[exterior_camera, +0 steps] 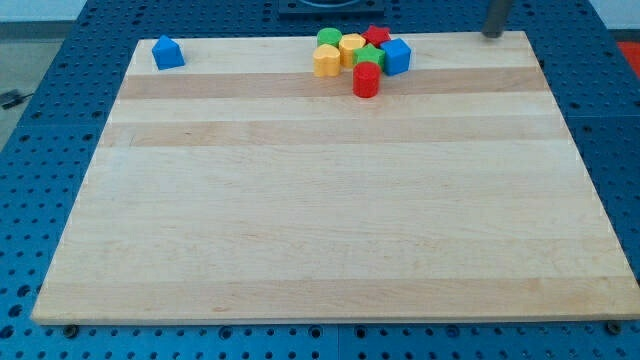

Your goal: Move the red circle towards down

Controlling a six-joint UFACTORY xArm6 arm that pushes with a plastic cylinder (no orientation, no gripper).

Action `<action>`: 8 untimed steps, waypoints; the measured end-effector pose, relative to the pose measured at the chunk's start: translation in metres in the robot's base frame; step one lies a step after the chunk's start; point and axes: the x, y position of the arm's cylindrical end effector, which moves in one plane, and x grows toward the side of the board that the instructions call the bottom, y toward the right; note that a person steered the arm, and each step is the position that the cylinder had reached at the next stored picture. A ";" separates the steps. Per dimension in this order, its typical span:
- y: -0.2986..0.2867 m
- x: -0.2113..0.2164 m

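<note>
The red circle [366,80] is a short red cylinder at the lower edge of a cluster of blocks near the view's top centre of the wooden board [320,220]. My tip [493,34] is at the board's top edge, well to the right of the cluster and apart from every block. The cluster also holds a green cylinder [328,38], a yellow block [351,46], another yellow block [326,61], a green block [369,56], a second red block [376,36] and a blue cube [397,56].
A blue block with a peaked top [167,53] sits alone at the board's top left corner. The board lies on a blue perforated table [40,150].
</note>
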 end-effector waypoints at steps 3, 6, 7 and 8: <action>-0.096 0.002; -0.153 0.036; -0.153 0.111; -0.153 0.120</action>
